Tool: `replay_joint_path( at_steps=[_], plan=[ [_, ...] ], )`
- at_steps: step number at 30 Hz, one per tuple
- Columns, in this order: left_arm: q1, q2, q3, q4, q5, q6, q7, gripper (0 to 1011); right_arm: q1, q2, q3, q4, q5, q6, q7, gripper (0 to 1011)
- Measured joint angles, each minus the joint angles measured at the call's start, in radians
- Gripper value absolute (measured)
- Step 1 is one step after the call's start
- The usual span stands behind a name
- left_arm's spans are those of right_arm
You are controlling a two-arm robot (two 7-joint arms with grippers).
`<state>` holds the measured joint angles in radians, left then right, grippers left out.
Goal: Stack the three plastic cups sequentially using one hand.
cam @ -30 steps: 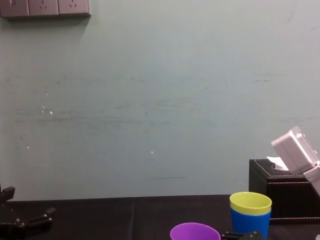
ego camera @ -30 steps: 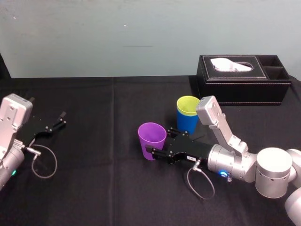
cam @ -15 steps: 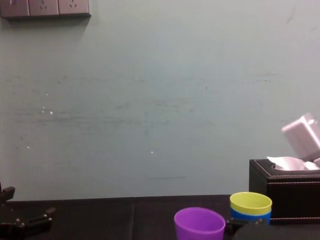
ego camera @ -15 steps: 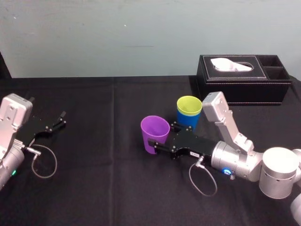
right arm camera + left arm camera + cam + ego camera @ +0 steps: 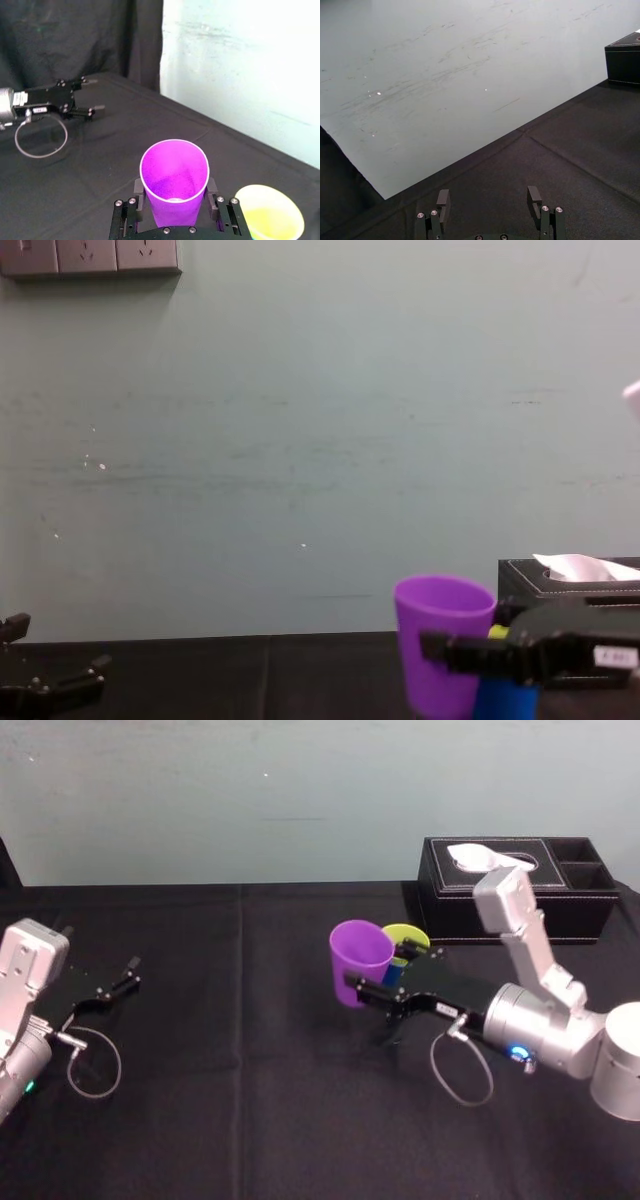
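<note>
My right gripper (image 5: 362,984) is shut on the purple cup (image 5: 358,958), one finger on each side of its body. It holds the cup upright above the black table, as the right wrist view shows with the purple cup (image 5: 174,176) between the fingers (image 5: 138,189). Just behind and to its right stands the yellow-green cup (image 5: 409,936) nested in the blue cup (image 5: 392,971). In the chest view the purple cup (image 5: 444,640) hangs in front of the blue cup (image 5: 505,702). My left gripper (image 5: 126,976) rests open at the table's left.
A black leather tissue box (image 5: 520,888) stands at the back right, close behind the nested cups. The black tablecloth (image 5: 250,1050) covers the table up to a pale wall. A loop of cable (image 5: 92,1065) lies by the left arm.
My right gripper has lifted the purple cup off the table and carried it right and back, up beside the nested yellow-green and blue cups. The left arm has not moved.
</note>
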<state>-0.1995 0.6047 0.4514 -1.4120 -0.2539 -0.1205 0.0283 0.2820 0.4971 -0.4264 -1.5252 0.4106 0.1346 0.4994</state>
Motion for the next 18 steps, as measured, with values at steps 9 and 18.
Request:
replay_joint_path(
  at_steps=[9,18],
  plan=[
    [0.0,0.0,0.0,0.0,0.0,0.0,0.0,1010,0.003,0.035,0.038,-0.052,0.024,0.037,-0.024,715],
    [0.0,0.0,0.0,0.0,0.0,0.0,0.0,1010,0.019,0.051,0.062,-0.058,0.038,0.047,-0.041,715]
  ],
)
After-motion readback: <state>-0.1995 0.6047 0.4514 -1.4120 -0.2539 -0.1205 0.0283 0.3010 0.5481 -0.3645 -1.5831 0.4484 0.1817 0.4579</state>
